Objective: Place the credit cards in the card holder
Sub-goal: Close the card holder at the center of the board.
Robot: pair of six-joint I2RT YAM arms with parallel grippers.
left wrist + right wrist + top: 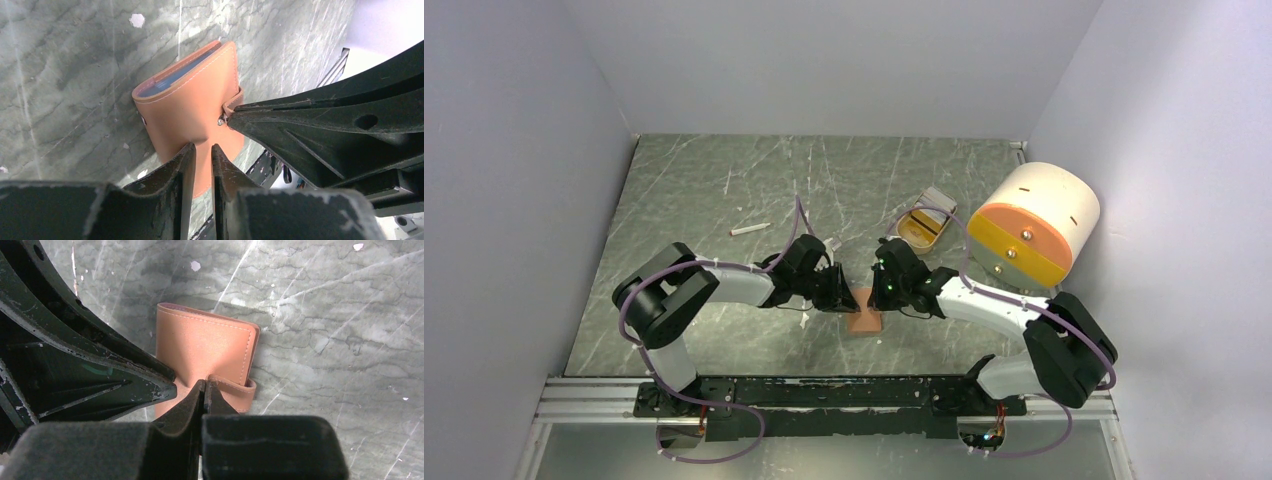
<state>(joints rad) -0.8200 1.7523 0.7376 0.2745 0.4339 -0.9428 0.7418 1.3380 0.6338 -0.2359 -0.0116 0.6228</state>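
The card holder (pixel 864 322) (pixel 190 100) (pixel 205 345), a reddish-brown leather wallet, lies folded on the table between both arms. Blue edges of credit cards (pixel 170 80) show inside its open side. My left gripper (pixel 854 302) (pixel 202 147) rests its tips on the cover, jaws a narrow slit apart with nothing between them. My right gripper (pixel 876 297) (pixel 205 382) is shut, and its tips touch the strap (pixel 235 390) with the metal snap (pixel 220 120) at the wallet's edge. The cover is dented where the tips press.
A tan oblong tray (pixel 923 228) with yellowish contents sits at the back right, beside a big cream-and-orange cylinder (pixel 1032 225). A small white stick (pixel 749 229) lies at the back left. Grey walls close in three sides.
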